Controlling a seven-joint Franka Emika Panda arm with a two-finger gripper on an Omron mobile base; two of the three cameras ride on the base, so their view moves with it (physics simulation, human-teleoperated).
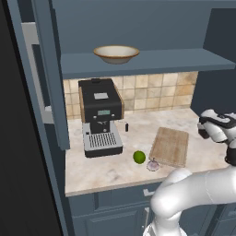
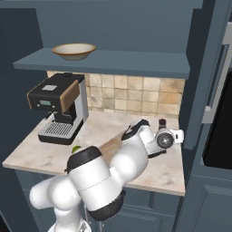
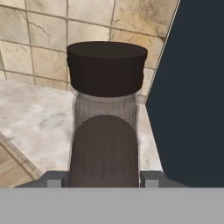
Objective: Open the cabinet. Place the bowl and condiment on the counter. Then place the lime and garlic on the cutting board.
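Observation:
The cabinet stands open, its left door (image 1: 50,69) and right door (image 2: 204,68) swung out. On its blue shelf (image 1: 152,62) rests the cream bowl (image 1: 116,53) (image 2: 74,51). My gripper (image 3: 105,177) (image 2: 161,130) (image 1: 203,129) is shut on the condiment (image 3: 107,105) (image 2: 161,123), a dark-capped bottle held upright at the counter's (image 1: 106,168) far right, near the tiles. I cannot tell whether it touches the stone. The lime (image 1: 139,157) (image 2: 76,149) and the pale garlic (image 1: 153,165) lie on the counter beside the cutting board (image 1: 169,146) (image 2: 111,146), at its near left corner.
A black coffee machine (image 1: 99,117) (image 2: 59,106) stands at the back left of the counter. The cabinet's right side wall stands close beside the bottle, dark in the hand view (image 3: 197,96). Tan tiles (image 3: 43,39) back the counter.

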